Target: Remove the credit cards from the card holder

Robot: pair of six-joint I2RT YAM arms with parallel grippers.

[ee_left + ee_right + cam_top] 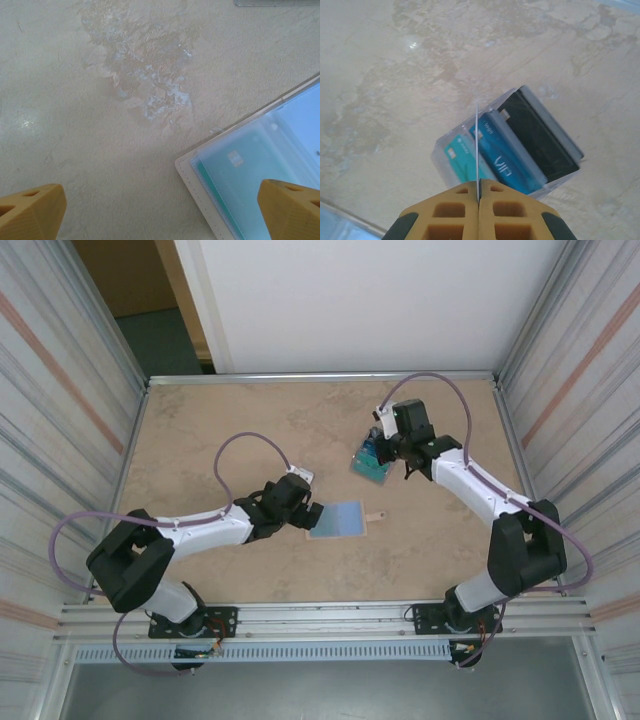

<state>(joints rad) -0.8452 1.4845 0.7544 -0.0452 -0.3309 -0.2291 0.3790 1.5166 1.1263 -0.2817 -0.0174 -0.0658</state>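
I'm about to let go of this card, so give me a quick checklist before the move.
1. Grip: right tool shut on a thin card, seen edge-on: ok.
2. Drop spot: held card is above the clear box of cards: ok.
3. Left tool open and empty: ok.
4. The card holder lies open by the left tool: ok.
5. Holder emptied: not ok; a teal card shows inside it.
6. More cards behind that one: cannot tell.

High overhead view; close, seemingly downward wrist views over tabletop [200, 420]
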